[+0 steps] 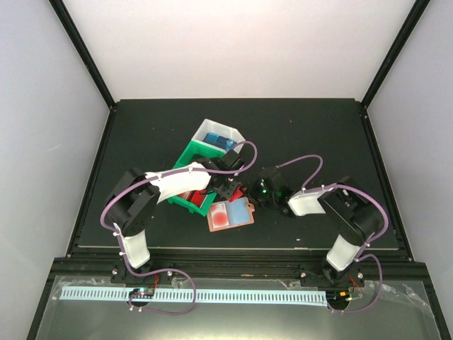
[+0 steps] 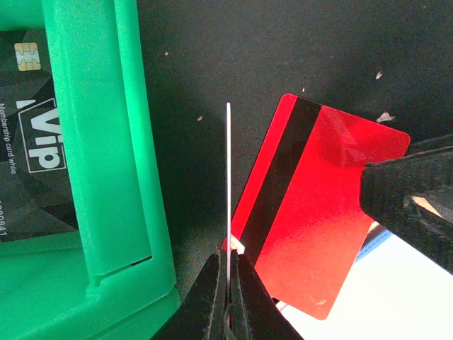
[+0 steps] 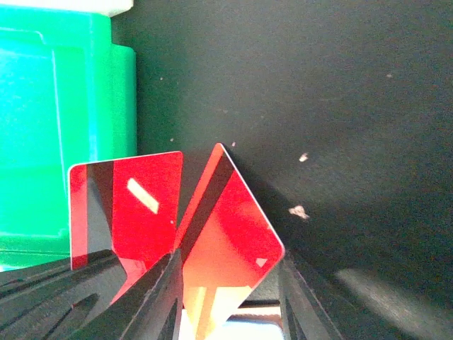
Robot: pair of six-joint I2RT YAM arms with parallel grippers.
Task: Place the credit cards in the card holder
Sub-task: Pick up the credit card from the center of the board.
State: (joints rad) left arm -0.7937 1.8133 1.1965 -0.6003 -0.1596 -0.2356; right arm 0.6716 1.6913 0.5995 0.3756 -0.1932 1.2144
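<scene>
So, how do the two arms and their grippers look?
Both arms are black with white shell segments: left arm, right arm. A lilac cable loops along each. A green light glows near the right wrist. The left gripper and right gripper have black, tapering fingers.

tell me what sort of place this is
Likely a robotics lab test cell: left arm and right arm bolted to a black table, enclosed by white panels on black posts.

Glossy red credit card with black stripe, green bin, speckled black table.
</scene>
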